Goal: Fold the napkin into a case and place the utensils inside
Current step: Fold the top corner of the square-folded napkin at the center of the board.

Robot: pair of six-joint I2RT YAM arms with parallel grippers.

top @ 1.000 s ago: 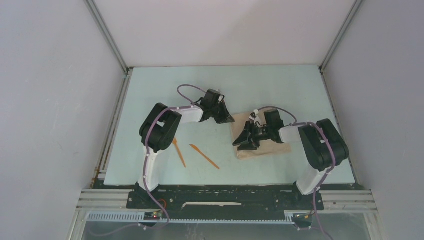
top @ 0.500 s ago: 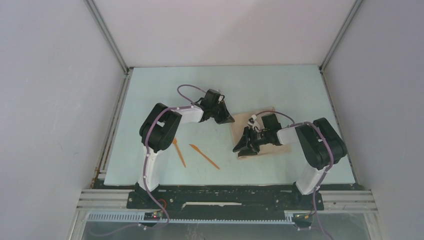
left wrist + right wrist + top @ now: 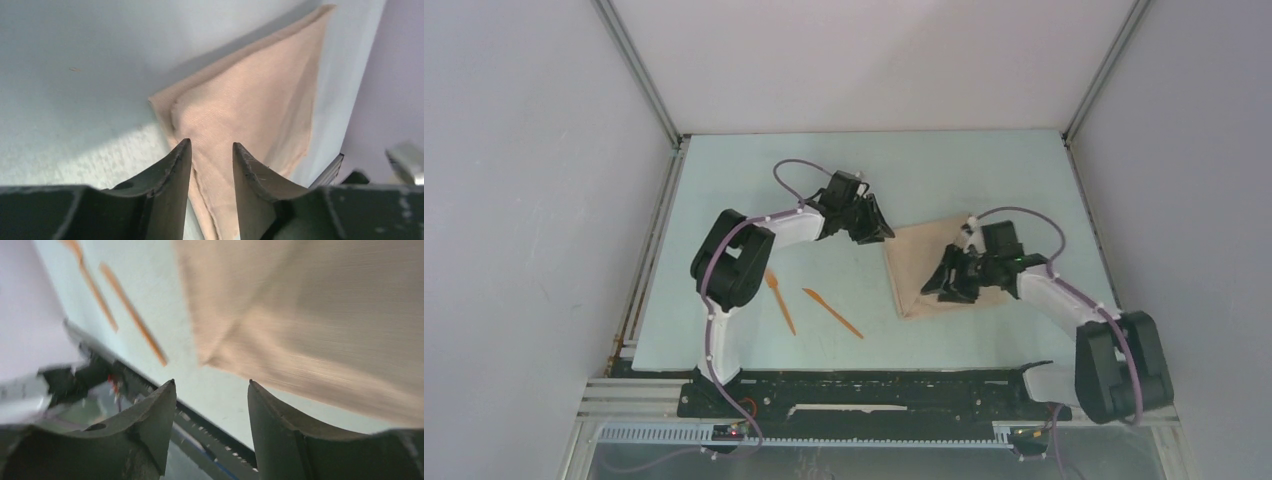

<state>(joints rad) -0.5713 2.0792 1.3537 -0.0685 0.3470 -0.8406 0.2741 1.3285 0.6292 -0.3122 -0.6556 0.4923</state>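
Note:
The beige napkin (image 3: 914,262) lies folded in layers at the table's right middle, a broad shape rather than a narrow case. My left gripper (image 3: 879,234) hovers at its far-left corner. In the left wrist view this gripper (image 3: 211,145) is open, with the cloth (image 3: 260,95) lying under the gap. My right gripper (image 3: 936,287) hangs over the napkin's middle, open and empty (image 3: 211,382), the cloth (image 3: 320,315) blurred beside it. The orange fork (image 3: 781,300) and knife (image 3: 832,313) lie left of the napkin, away from both grippers, and show in the right wrist view as well, fork (image 3: 92,285) and knife (image 3: 135,317).
The pale green table (image 3: 944,170) is walled by white panels on three sides. A black rail (image 3: 874,390) with the arm bases runs along the near edge. The right arm's elbow (image 3: 1114,365) sits out at the near right corner.
My left gripper has opened and let go of the napkin's corner. The right arm has swung its elbow out to the near right, and its gripper has shifted right over the cloth.

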